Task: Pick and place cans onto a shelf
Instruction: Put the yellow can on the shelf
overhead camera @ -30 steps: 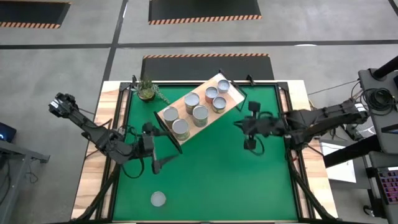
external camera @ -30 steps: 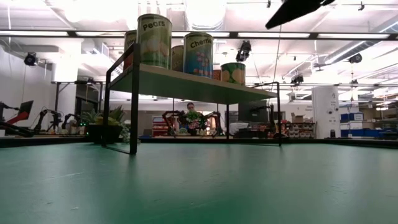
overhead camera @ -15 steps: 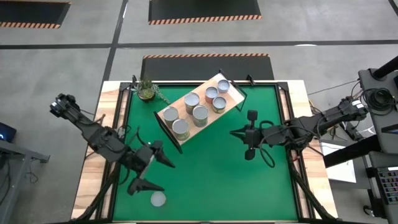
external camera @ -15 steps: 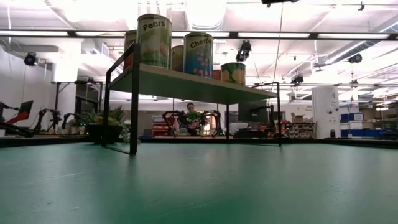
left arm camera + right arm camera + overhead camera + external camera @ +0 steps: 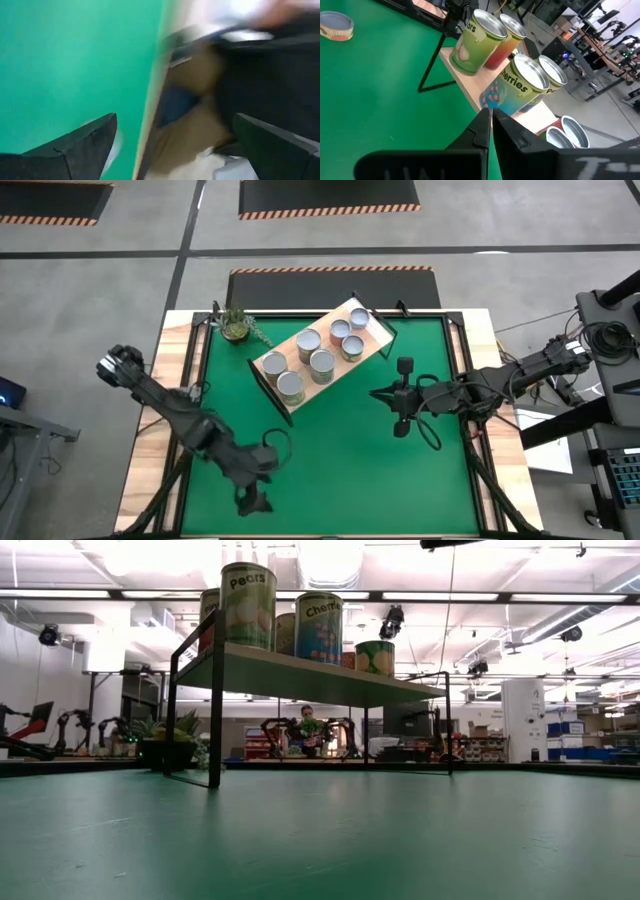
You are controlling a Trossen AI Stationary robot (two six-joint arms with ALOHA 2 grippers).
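1. Left claw (image 5: 252,502) moves above the near edge of the green surface (image 5: 340,450), left of centre, fingers spread wide and gripping nothing. In its wrist view a pale round shape shows beside one finger (image 5: 85,142), too blurry to name.
2. Small potted plant (image 5: 236,325) is at the far left corner of the mat.
3. The shelf (image 5: 322,355) runs diagonally across the far middle, wood board on a black frame, with seven cans on top: one (image 5: 290,386) nearest the left end, one (image 5: 359,318) at the far right end. Low view shows labels, pears (image 5: 248,606) and cherries (image 5: 319,629).
4. Right claw (image 5: 401,427) hovers right of the shelf, clenched tight and empty, fingers (image 5: 482,131) pressed together.
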